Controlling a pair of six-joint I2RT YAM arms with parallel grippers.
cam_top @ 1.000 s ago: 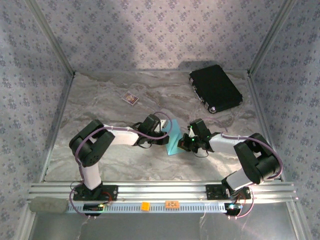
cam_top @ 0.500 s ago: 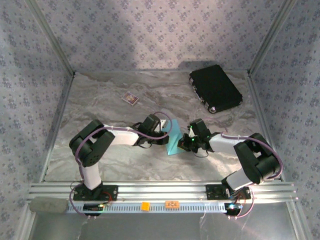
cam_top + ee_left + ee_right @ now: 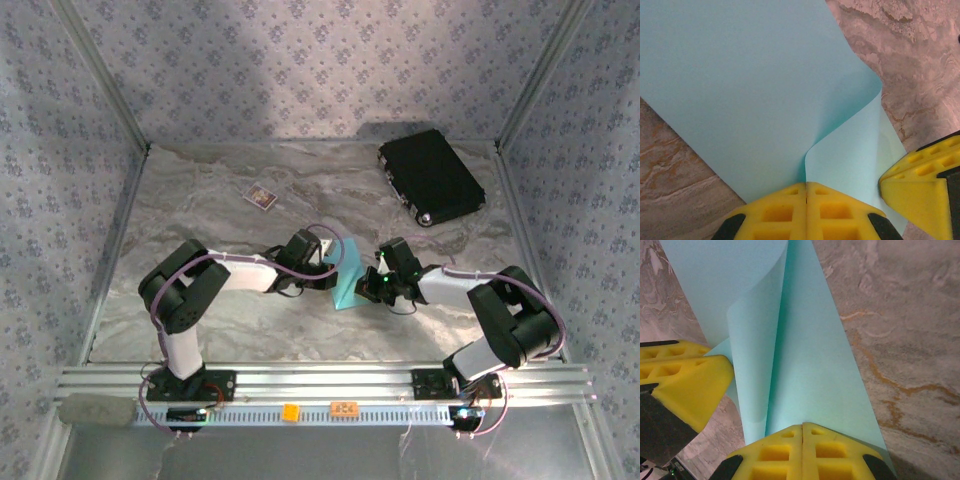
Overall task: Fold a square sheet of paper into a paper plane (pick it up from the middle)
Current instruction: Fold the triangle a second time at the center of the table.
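Observation:
The light-blue square sheet of paper (image 3: 350, 275) is held up between both arms at the table's middle, bent over on itself. My left gripper (image 3: 806, 184) is shut on its edge, and the sheet (image 3: 740, 90) curls up to the right. My right gripper (image 3: 802, 426) is shut on another edge of the paper (image 3: 810, 355), which rolls into a loose fold on the left. Each wrist view catches the other gripper's yellow fingers (image 3: 920, 185) (image 3: 680, 380) beside the sheet. In the top view the left gripper (image 3: 328, 265) and right gripper (image 3: 368, 285) flank the paper.
A black rectangular case (image 3: 431, 176) lies at the back right. A small dark card with a pale border (image 3: 261, 196) lies at the back left. The marbled table (image 3: 200, 210) is fenced by patterned walls and a metal rail (image 3: 320, 385) in front.

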